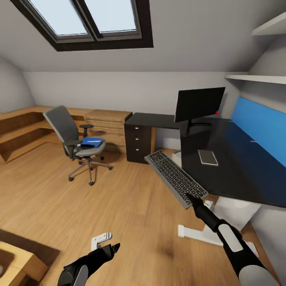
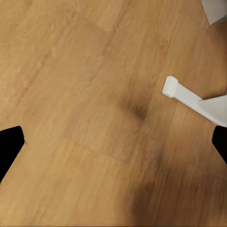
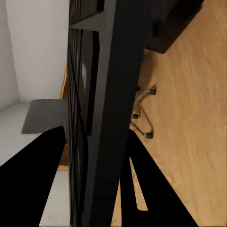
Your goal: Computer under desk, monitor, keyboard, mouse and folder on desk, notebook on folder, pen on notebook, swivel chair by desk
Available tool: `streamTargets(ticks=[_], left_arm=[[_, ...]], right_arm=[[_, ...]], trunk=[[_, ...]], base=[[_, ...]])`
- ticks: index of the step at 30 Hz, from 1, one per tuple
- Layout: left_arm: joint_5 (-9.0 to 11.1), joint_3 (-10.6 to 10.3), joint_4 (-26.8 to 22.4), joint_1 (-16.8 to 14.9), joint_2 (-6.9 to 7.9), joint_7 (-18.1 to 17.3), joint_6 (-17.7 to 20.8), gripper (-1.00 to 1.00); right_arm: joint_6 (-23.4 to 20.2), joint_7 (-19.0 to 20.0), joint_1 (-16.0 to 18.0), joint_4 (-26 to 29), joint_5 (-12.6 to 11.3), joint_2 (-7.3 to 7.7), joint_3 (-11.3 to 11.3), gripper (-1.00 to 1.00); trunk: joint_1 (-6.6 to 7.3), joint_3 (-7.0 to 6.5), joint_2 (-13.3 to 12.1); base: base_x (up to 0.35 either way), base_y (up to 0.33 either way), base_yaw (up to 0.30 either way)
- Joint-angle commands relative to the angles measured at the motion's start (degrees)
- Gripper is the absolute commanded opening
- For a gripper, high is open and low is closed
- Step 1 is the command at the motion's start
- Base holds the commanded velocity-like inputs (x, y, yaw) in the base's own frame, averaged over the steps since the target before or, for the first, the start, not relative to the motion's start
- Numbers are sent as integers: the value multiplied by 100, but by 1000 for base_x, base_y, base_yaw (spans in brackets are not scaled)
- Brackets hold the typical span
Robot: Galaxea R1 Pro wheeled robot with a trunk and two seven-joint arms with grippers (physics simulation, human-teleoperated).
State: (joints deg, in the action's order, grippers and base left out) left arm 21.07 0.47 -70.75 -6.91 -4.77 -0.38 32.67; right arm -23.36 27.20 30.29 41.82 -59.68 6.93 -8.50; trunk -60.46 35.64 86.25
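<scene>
Right gripper clamps the keyboard's near end.

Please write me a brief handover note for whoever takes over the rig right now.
Right end effector: shut on the keyboard, held in the air beside the desk, not yet set down.
Left end effector: open, holding nothing, low over the wood floor.
Monitor stands on the desk.
Swivel chair stands away from the desk with the blue folder on its seat.
Done: monitor.
Left: place keyboard beside monitor, then mouse, folder, notebook, pen, chair.
</scene>
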Motion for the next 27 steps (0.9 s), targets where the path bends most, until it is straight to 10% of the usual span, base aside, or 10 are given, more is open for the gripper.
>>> streamTargets(ticks=[1,27], left_arm=[[20,-11,4,-3,0,-3,9,100],[29,-38,26,-3,-6,-2,-24,100]], right_arm=[[-38,109,3,-2,-35,3,39,-100],[-48,372,3,-60,-48,0,201,-100]], trunk=[[-2,3,2],[-2,-1,2]], base=[[198,169,121],[240,220,8]])
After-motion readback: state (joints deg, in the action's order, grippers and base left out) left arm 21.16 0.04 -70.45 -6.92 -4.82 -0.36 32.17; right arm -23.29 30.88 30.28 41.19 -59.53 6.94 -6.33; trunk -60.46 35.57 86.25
